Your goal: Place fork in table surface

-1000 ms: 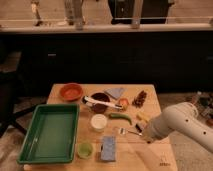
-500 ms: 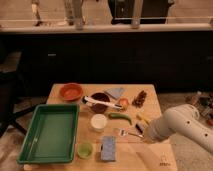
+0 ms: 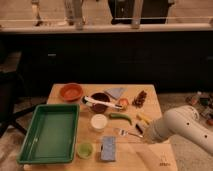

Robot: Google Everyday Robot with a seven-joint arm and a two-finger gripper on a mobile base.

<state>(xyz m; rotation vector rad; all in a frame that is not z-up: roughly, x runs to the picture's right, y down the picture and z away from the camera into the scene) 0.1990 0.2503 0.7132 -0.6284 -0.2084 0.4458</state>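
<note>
The fork (image 3: 127, 132) is thin and silvery and lies low over the table surface (image 3: 150, 157), right of the white cup (image 3: 99, 121), with its tines pointing left. My gripper (image 3: 145, 136) is at the fork's handle end, at the tip of the white arm (image 3: 180, 127) that comes in from the right. It looks shut on the handle. I cannot tell whether the fork touches the wood.
A green tray (image 3: 50, 132) fills the table's left side. At the back are an orange bowl (image 3: 71, 91), a dark bowl (image 3: 99, 100) with a white-handled utensil, and a grey cloth (image 3: 116, 91). A green pepper (image 3: 120, 117), a blue sponge (image 3: 108, 147) and a small green cup (image 3: 85, 149) lie near the fork.
The arm has shifted only slightly, settling a little lower. The fork stays in about the same place right of the cup.
</note>
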